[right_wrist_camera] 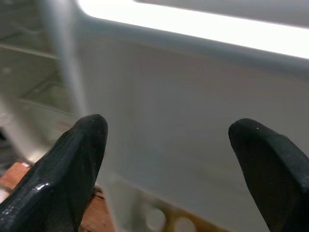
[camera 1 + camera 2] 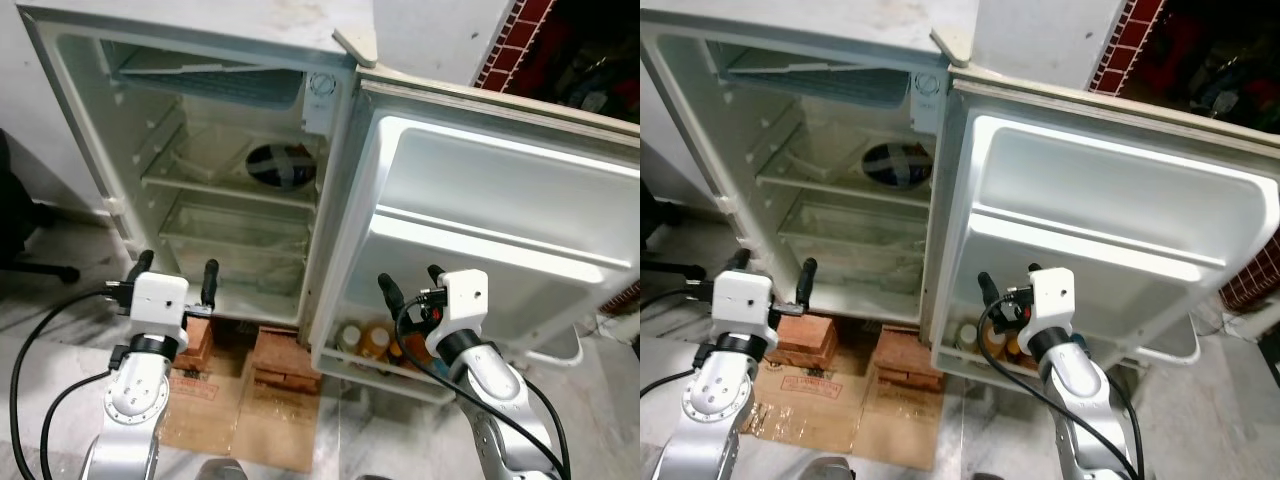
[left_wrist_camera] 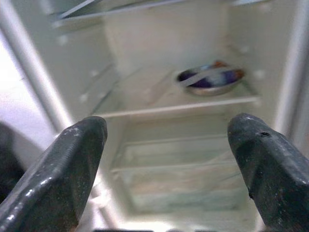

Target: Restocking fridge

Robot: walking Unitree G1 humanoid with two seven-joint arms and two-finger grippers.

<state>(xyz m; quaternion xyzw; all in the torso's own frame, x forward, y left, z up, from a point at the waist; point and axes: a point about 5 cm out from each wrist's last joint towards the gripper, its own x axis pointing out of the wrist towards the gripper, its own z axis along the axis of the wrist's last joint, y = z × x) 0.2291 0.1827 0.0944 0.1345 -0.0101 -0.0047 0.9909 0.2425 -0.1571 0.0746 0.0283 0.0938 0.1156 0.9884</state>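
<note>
Fridge (image 2: 120, 190) stands open before us, sitting on bricks (image 2: 285, 365). Bottles (image 2: 365, 340) sit low in door shelf (image 2: 350, 368). We guess hard, smooth, slippy; grab round middle. Covered bowl (image 2: 281, 166) on middle shelf. Left gripper (image 2: 175, 272) and right gripper (image 2: 410, 285) both spread wide, holding nothing. Door edge sits to right of shelves.

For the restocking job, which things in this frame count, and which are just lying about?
Job:
white fridge with open door
round metal bowl on the middle shelf
bottles in the bottom door rack
left pincer, open
right pincer, open

Lying about:
red bricks under the fridge
flattened brown cardboard on the floor
</note>
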